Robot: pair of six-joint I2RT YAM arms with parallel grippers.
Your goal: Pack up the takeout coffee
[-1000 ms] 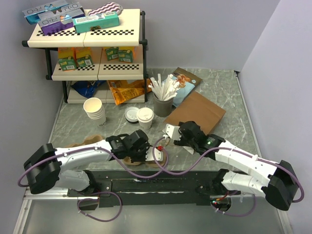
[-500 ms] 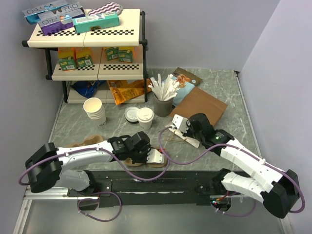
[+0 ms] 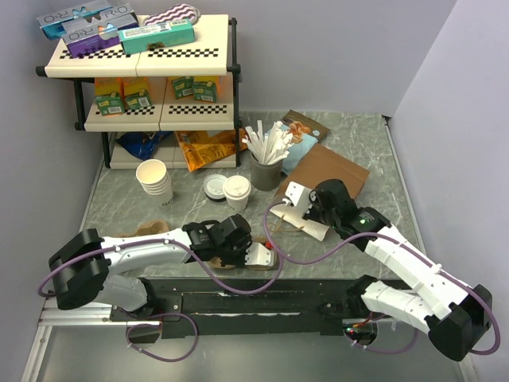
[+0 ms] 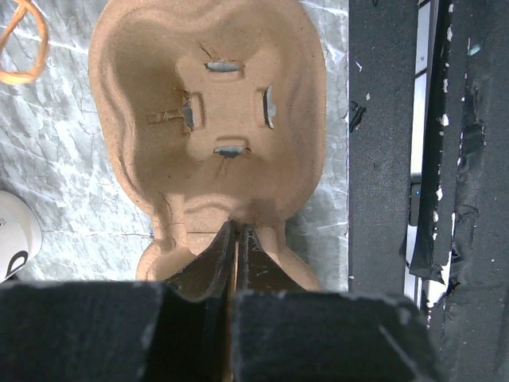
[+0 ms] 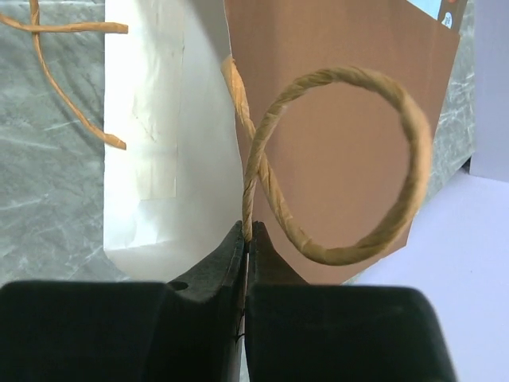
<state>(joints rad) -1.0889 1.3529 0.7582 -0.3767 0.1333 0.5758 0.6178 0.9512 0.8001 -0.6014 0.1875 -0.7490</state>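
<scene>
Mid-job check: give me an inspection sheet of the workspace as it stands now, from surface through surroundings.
Surface: grey marbled table, no spills seen.
Job's things: takeout coffee upright and lidded, near the straw holder; brown paper bag lying on the table; pulp cup carrier at the near edge.
Clutter: stack of lidless cups, loose lids, snack packets.
End effectors: left end effector shut on the carrier's rim; right end effector shut on the bag's twine handle.
Cables: purple cables loop off both arms.
Surroundings: shelf rack with boxes at back left; plain walls.
</scene>
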